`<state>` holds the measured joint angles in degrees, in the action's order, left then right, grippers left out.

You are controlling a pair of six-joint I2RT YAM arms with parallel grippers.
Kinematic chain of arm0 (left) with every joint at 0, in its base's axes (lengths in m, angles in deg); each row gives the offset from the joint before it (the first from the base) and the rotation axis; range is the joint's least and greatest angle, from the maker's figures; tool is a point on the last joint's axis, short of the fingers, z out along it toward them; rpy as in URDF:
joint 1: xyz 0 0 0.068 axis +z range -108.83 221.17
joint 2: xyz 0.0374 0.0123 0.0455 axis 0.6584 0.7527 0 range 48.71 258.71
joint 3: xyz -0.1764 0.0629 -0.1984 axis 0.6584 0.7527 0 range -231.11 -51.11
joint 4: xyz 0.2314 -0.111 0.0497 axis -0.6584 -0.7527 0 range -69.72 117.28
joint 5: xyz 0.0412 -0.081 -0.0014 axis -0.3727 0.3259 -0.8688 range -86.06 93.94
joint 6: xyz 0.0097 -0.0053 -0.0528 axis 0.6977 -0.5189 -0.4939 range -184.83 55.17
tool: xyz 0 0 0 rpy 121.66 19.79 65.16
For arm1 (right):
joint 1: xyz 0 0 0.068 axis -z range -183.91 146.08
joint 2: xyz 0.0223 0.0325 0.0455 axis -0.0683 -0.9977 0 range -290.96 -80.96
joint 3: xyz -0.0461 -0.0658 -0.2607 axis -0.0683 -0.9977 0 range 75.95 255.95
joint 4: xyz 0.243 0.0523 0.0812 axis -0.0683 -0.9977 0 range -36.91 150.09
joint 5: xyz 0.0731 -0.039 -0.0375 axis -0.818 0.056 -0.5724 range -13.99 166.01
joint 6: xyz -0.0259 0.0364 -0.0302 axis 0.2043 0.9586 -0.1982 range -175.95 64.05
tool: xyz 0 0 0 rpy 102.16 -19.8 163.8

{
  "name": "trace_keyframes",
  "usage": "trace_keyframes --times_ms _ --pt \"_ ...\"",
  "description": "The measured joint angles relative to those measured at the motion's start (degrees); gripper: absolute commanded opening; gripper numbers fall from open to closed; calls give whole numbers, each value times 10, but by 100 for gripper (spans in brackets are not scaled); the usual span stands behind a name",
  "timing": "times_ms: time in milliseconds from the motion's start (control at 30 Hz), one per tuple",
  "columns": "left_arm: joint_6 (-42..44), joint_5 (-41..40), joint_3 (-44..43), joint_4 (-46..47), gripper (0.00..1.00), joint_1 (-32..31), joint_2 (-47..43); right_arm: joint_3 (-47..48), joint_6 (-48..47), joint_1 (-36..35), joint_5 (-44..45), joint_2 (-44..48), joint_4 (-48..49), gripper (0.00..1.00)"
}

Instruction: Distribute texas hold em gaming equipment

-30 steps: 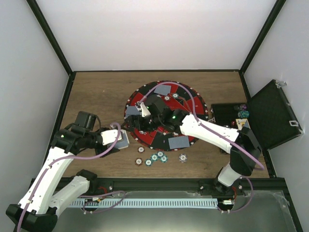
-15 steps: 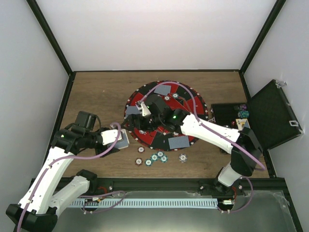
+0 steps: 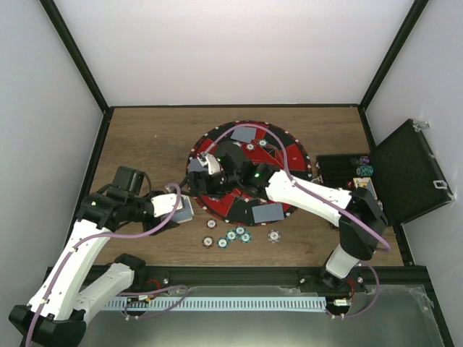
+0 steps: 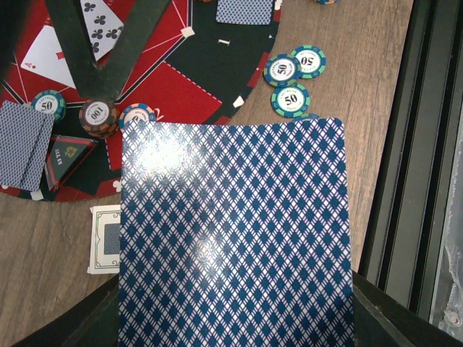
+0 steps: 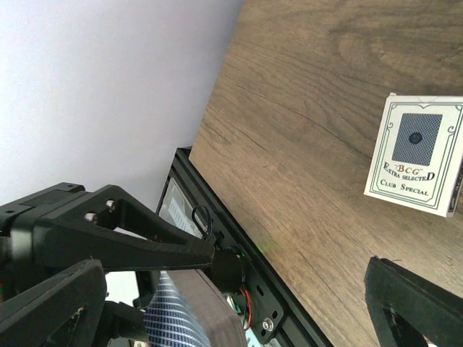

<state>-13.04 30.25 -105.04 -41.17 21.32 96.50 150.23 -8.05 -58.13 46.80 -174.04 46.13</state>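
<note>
My left gripper (image 3: 182, 210) (image 4: 235, 322) is shut on a deck of blue diamond-backed cards (image 4: 231, 231) and holds it above the table, just off the left edge of the round mat. My right gripper (image 3: 202, 172) (image 5: 235, 311) is open and empty, reaching over the mat's left side; its black fingers (image 4: 98, 50) show in the left wrist view. Green 50 chips (image 4: 291, 99) lie on the wood. Several chips (image 4: 98, 116) and face-up cards (image 4: 51, 54) lie on the mat. Face-down cards (image 3: 246, 134) also lie on the mat.
A white card box (image 5: 418, 155) (image 4: 107, 238) lies on the wood beside the round red-and-black mat (image 3: 289, 155). More chips (image 3: 273, 235) lie near the front edge. The open black case (image 3: 405, 173) stands at the right. A black rail (image 4: 412, 181) runs along the table front.
My right gripper has shifted slightly left over the mat. My left gripper with the deck has stayed in place.
</note>
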Motion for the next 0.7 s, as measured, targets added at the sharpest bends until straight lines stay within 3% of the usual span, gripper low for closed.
trace_keyframes --times_ms 200,500,700 --pt "0 0 0 0 10 0 0 -21 9 0 -26 -4 24 97" --pt "0 1 0 1 10 0 0 -151 55 -2 -69 53 100 95" --pt "0 5 0 3 10 0 5 -158 73 -17 -83 56 139 94"
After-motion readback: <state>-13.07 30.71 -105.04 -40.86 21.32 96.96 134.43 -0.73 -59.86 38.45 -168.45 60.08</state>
